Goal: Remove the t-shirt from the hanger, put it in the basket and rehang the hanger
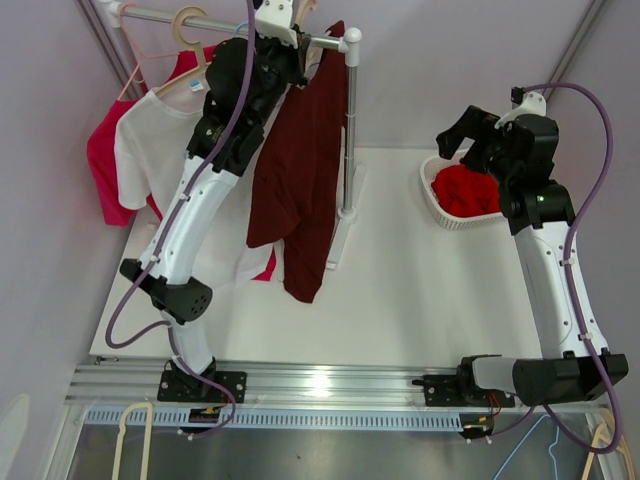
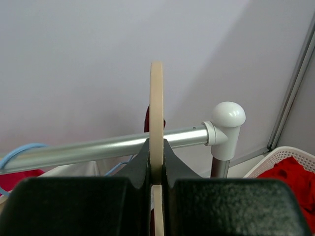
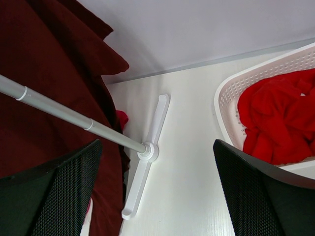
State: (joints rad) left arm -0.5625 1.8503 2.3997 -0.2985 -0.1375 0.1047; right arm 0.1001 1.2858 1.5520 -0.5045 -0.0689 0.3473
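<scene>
Wooden hanger point(image 2: 156, 108) pinched near end of rail point(image 2: 98, 148)

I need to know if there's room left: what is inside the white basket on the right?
A crumpled red garment fills most of the white basket. Whatever lies beneath it, including the basket's floor, is covered.

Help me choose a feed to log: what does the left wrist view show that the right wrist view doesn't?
Only left wrist: the left end effector shut on the hanger, with the rail behind. Only right wrist: the rack's foot and the open right end effector. Both: the basket of red cloth, the pole and the dark shirt.
</scene>
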